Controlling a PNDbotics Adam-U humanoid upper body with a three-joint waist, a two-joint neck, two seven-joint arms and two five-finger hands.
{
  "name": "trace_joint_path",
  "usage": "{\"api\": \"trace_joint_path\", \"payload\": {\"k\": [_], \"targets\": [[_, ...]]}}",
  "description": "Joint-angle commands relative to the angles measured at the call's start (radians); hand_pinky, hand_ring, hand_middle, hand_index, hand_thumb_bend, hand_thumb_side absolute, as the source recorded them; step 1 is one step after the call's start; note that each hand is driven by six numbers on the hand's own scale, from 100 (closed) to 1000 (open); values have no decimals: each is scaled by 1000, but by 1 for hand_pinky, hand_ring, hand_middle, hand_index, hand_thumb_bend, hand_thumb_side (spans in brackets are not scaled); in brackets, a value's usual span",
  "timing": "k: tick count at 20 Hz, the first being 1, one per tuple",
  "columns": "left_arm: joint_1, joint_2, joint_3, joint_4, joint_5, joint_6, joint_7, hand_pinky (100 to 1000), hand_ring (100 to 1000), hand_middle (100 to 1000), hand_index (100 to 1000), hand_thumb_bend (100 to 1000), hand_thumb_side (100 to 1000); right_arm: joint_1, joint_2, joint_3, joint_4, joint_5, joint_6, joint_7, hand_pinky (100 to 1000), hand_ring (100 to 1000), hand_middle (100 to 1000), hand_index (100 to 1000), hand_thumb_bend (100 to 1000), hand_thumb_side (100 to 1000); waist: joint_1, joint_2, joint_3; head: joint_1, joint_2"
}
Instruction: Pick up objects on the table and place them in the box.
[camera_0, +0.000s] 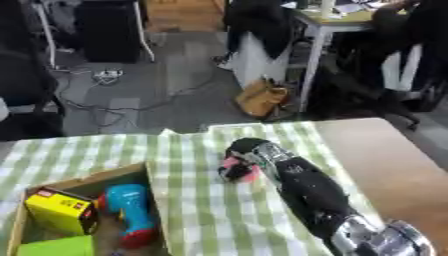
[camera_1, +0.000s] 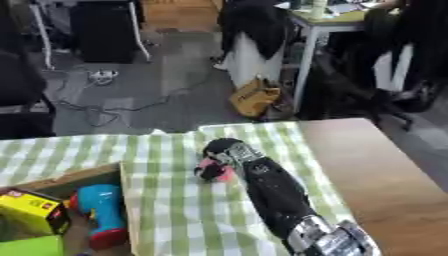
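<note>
Pink obj at frame ctr, grasped by right robot hand; box lower left w/ toys.

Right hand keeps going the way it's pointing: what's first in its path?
The right hand points up and left, already over a pink thing. Past that, only checked cloth up to the table's far edge; the box lies off to the left. Depth is unclear.

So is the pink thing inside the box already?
No, the pink thing is in the right hand over the checked cloth, beside the box.
</note>
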Motion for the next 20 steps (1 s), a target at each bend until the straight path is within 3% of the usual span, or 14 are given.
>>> {"api": "trace_joint_path", "payload": {"k": [1, 10, 14, 15, 16, 18, 19, 20], "targets": [[-18, 15, 8, -13, -5, -2, 6, 898, 913, 929, 930, 127, 1000, -12, -38, 3, -23, -9, 3, -8, 529, 580, 650, 775, 215, 740, -12, 1, -1, 5, -9], [-15, 18, 12, -13, -9, -1, 11, 898, 913, 928, 929, 121, 1000, -11, -47, 5, -29, 6, -3, -22, 445, 501, 609, 752, 175, 722, -14, -4, -7, 15, 11], [-13, 20, 12, -13, -10, 1, 13, 898, 913, 927, 929, 120, 1000, -9, -52, 7, -30, 7, -10, -18, 337, 426, 567, 741, 152, 716, -13, -6, -13, 11, 12], [-13, 20, 12, -13, -9, 0, 13, 897, 913, 927, 929, 121, 1000, -9, -52, 7, -30, 6, -12, -16, 276, 365, 525, 727, 138, 708, -13, -7, -15, 10, 14], [-13, 21, 12, -13, -9, 0, 14, 897, 913, 927, 929, 121, 1000, -7, -53, 6, -31, 4, -15, -13, 276, 365, 525, 727, 138, 708, -12, -8, -16, 9, 16], [-12, 22, 13, -13, -10, 1, 15, 897, 912, 927, 928, 120, 1000, -5, -56, 6, -31, 1, -20, -9, 198, 302, 480, 706, 128, 696, -11, -9, -17, 8, 20], [-12, 22, 13, -13, -11, 2, 16, 896, 912, 927, 928, 120, 1000, -5, -56, 6, -31, 0, -22, -8, 118, 247, 435, 690, 122, 696, -11, -10, -18, 7, 22], [-12, 22, 13, -13, -11, 2, 17, 896, 912, 927, 928, 120, 1000, -5, -57, 6, -32, -2, -24, -7, 118, 247, 435, 690, 122, 696, -10, -10, -18, 7, 23]]}}
